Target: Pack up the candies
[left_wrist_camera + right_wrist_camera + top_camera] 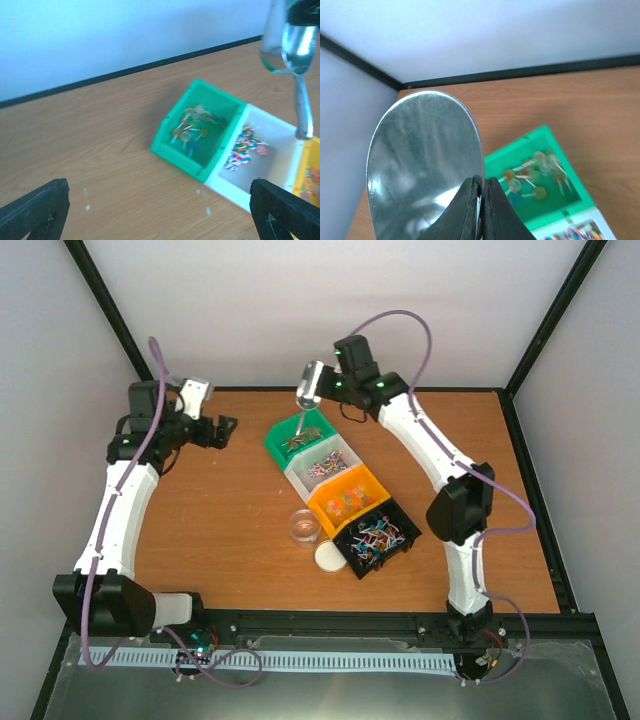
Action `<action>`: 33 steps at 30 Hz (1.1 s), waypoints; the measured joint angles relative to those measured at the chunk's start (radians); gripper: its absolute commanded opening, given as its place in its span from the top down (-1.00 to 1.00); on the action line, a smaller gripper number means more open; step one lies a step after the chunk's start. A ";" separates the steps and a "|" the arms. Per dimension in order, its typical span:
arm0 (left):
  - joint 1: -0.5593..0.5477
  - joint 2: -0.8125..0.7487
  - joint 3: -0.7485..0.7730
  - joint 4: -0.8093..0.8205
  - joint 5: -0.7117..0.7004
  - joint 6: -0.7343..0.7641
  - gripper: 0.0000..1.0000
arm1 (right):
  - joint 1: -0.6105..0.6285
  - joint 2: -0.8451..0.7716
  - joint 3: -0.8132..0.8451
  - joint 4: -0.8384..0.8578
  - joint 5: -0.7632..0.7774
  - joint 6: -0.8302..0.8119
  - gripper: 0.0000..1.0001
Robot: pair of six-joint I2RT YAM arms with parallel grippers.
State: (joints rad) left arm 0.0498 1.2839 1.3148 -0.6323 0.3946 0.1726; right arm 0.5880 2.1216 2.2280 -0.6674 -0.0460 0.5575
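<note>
**Scoop raised over the far bin, candies lying in their bins**

Nearest my side of the table (210, 530) lies a white lid (328, 556), and just beyond it stands the clear jar (303, 526), open and, as far as I can tell, with nothing in it. A diagonal row of touching bins runs away from there: black bin (392, 558), orange bin (377, 481), white bin (350, 447), then green bin (174, 157) farthest.

The candies (375, 532) lie loose in all four (those in the green one look to be on little sticks).

Off to the left, well apart from the row, the left gripper (222, 430) hangs with its fingers spread wide and nothing between them.

Farthest back, the right gripper (481, 184) has its fingers pinched together on the edge of the metal scoop's bowl. The scoop's bowl is up above the green bin, and I see no sweets on its shiny face.

I judge these sweets light, slick in their wrappers and too small to pinch one by one. I would slide the stiff scoop under a heap, keeping my hold, and tip gently so none skate off.
</note>
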 measured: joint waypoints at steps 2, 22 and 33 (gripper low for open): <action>-0.064 0.005 0.015 0.003 0.003 0.013 -1.00 | -0.041 -0.050 -0.073 -0.003 -0.008 0.081 0.94; -0.710 0.305 0.173 0.105 -0.265 0.250 -0.44 | -0.189 -0.345 -0.579 -0.009 -0.087 0.556 0.95; -0.719 0.332 0.098 0.256 -0.317 0.315 -0.02 | -0.194 -0.393 -0.658 0.030 -0.153 0.610 0.95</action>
State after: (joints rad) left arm -0.6689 1.6154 1.4124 -0.3763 0.0780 0.4881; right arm 0.3939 1.7283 1.5700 -0.6373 -0.1986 1.1671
